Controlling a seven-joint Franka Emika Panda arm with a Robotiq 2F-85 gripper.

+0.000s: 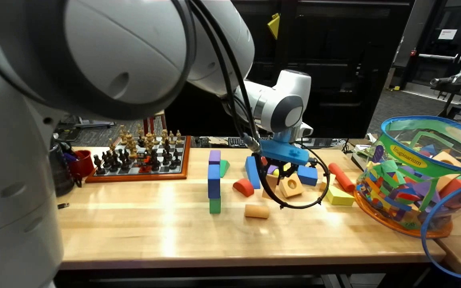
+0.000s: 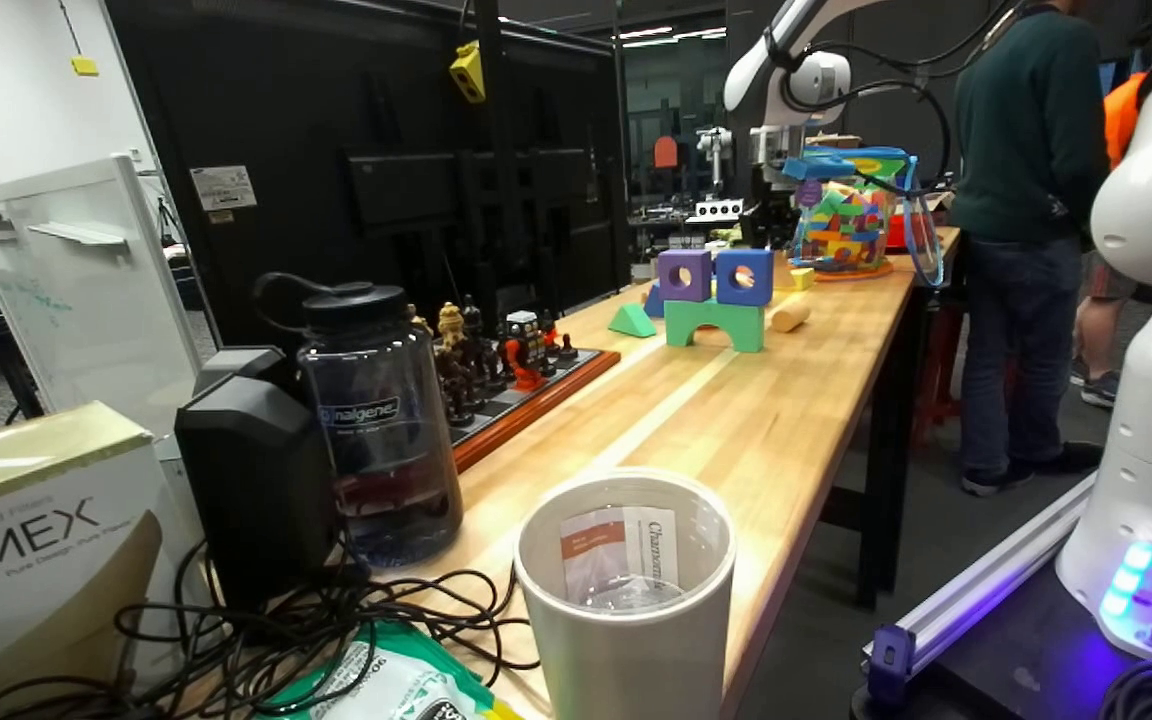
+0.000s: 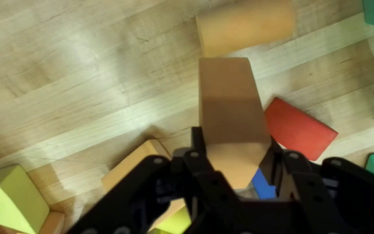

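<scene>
My gripper [image 3: 235, 143] is shut on a plain wooden block [image 3: 232, 117], its fingers on either side of it in the wrist view. In an exterior view the held block [image 1: 269, 189] hangs low among loose blocks. In front of it lies a wooden cylinder [image 3: 245, 29], and a red half-round block [image 3: 300, 128] is to the left. A green arch [image 2: 714, 330] carries a purple holed block [image 2: 684, 275] and a blue holed block [image 2: 744, 276] side by side. A green triangular block [image 2: 633, 320] lies near the arch.
A wooden holed block [image 1: 291, 186], a blue block [image 1: 307, 175], a yellow block [image 1: 339, 196] and a red cylinder [image 1: 341, 177] lie around the gripper. A clear bag of blocks [image 1: 406, 192] stands at one end; a chessboard [image 1: 166, 174], bottle [image 2: 376, 420] and cup [image 2: 626, 650] are elsewhere.
</scene>
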